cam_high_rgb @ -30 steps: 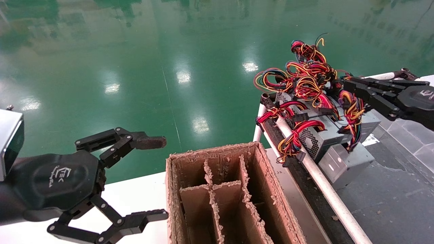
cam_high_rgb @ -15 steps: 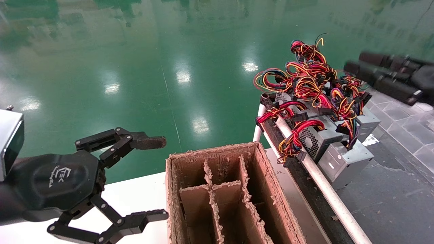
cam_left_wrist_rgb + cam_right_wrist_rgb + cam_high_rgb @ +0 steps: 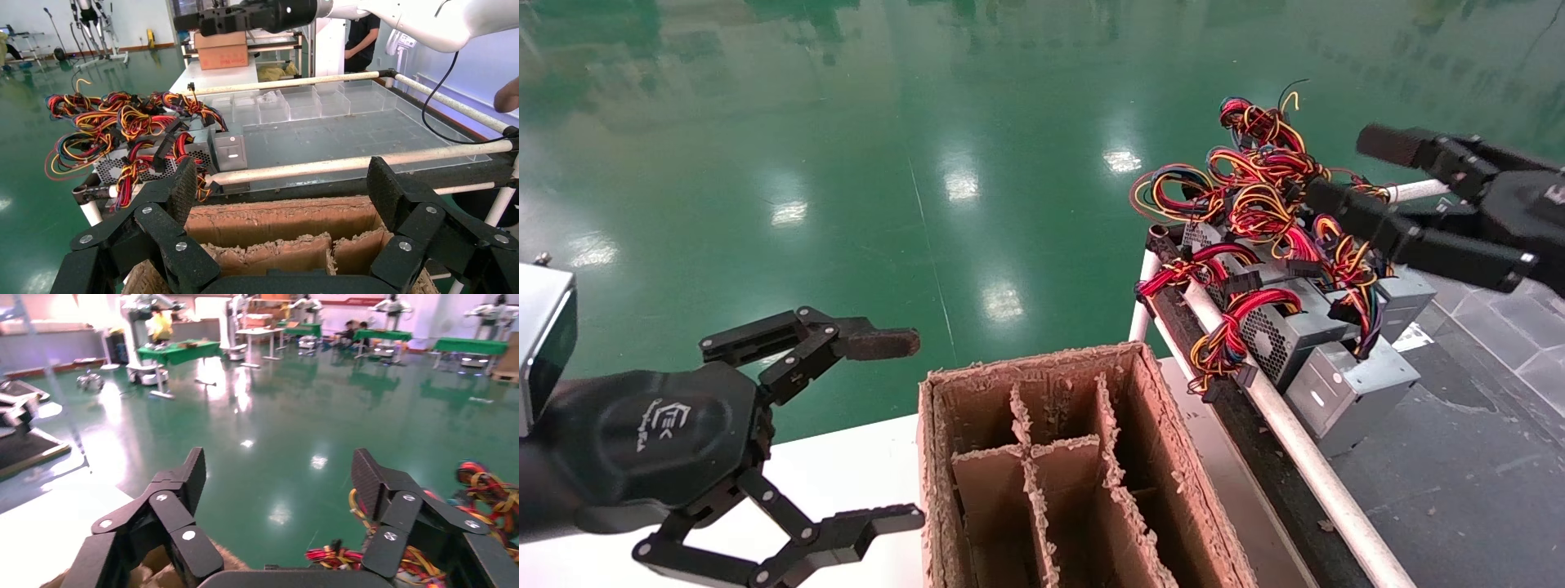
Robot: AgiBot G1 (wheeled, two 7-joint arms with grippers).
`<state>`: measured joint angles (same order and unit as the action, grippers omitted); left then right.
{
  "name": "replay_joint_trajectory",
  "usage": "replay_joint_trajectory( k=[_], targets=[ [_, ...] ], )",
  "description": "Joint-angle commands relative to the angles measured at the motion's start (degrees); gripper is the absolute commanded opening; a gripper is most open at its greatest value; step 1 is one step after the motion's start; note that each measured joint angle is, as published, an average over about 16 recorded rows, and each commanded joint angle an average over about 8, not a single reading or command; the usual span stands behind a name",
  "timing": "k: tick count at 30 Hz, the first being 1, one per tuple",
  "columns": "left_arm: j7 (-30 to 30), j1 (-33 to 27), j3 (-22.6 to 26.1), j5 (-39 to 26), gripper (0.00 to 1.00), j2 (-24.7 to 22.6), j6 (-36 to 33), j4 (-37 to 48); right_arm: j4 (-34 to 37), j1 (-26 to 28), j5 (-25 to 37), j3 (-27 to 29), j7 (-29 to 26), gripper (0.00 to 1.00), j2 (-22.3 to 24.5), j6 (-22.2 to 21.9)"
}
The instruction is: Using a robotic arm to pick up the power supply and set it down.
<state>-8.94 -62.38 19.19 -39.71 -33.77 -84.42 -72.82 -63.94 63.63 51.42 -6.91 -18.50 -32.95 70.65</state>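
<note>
Right gripper (image 3: 1348, 175) had lifted off the wire bundle (image 3: 1258, 192), fingers spread wide and empty. Power supply (image 3: 1307, 327) remained in its row on the bench (image 3: 1459, 474); pickup not yet made. Left gripper (image 3: 887, 429) hung open beside the cardboard box (image 3: 1173, 457).

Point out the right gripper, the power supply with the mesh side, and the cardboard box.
right gripper (image 3: 1344, 171): head view, gap between its open fingertips.
power supply (image 3: 1267, 339): head view, on its mesh-vented side.
cardboard box (image 3: 1164, 425): head view, on its right wall.
</note>
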Motion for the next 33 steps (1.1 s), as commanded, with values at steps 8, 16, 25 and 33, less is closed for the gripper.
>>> replay_joint_trajectory(
  k=[8, 16, 25, 33],
  targets=[
    [0.01, 0.00, 0.01, 0.01, 1.00, 0.00, 0.00, 0.00, -1.85, -0.40, -1.83, -1.74, 1.48, 1.00, -0.40, 2.88],
    [0.01, -0.01, 0.02, 0.01, 1.00, 0.01, 0.01, 0.00, -3.48, -0.75, -3.45, -3.29, 2.80, 1.00, -0.75, 5.43],
    [0.01, -0.01, 0.03, 0.02, 1.00, 0.01, 0.01, 0.00, -5.33, -1.14, -5.28, -5.03, 4.28, 1.00, -1.14, 8.31],
    [0.02, -0.01, 0.04, 0.03, 1.00, 0.01, 0.01, 0.00, -6.96, -1.49, -6.91, -6.58, 5.60, 1.00, -1.49, 10.87]
  ],
)
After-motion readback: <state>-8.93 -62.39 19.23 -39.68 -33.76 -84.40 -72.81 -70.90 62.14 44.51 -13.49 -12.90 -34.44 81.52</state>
